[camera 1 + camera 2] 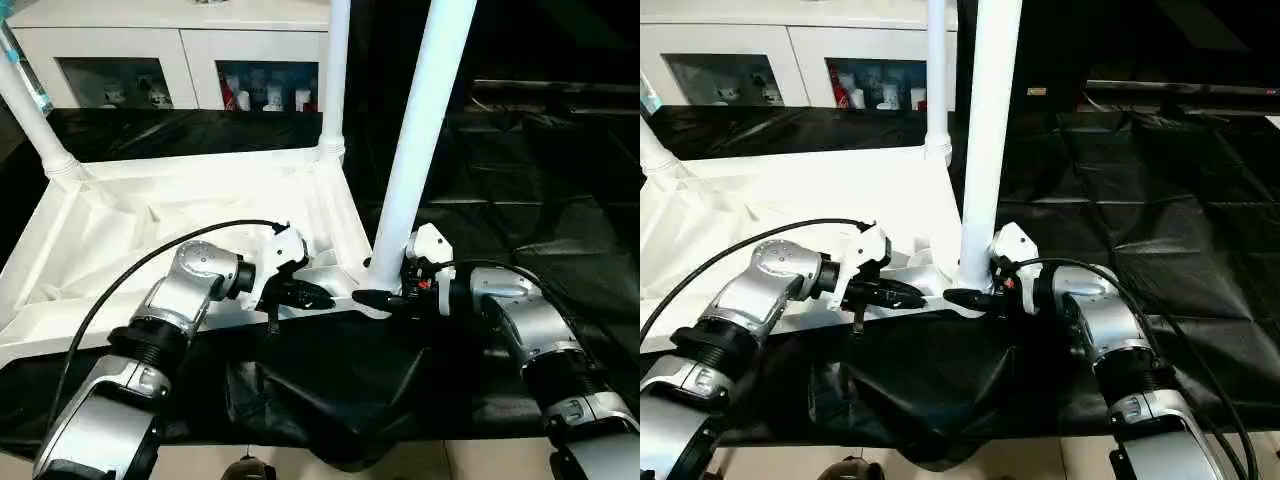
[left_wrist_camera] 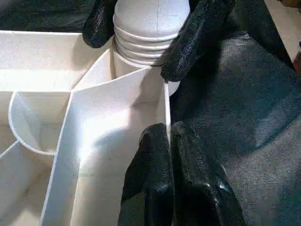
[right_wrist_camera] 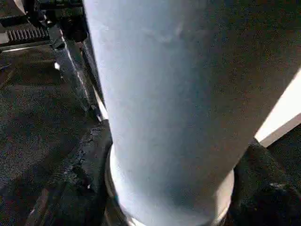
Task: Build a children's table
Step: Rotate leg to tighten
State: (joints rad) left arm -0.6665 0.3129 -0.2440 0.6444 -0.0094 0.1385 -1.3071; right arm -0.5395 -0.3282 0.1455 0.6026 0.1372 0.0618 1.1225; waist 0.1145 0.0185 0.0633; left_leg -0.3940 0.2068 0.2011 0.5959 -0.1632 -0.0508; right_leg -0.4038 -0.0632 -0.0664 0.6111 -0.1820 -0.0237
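At the tabletop's near right corner, the right gripper (image 1: 372, 297) is clamped on the base of a white leg (image 1: 420, 130) standing in its corner socket; the left gripper (image 2: 167, 136) beside it pinches the raised rim, fingers together on it; the upturned tabletop (image 1: 120, 230) lies on black sheeting (image 1: 520, 170), two more legs (image 1: 334, 70) upright at its far corners; a white cabinet (image 1: 180, 50) stands behind.

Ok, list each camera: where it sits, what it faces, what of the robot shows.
Eye views: head, looking down at the upturned tabletop; both silver forearms show.
Left wrist: left gripper pinches the tabletop's rim; opposite, the right gripper grips the leg.
Right wrist: pressed against the near leg.
Shared: that leg at its corner socket.
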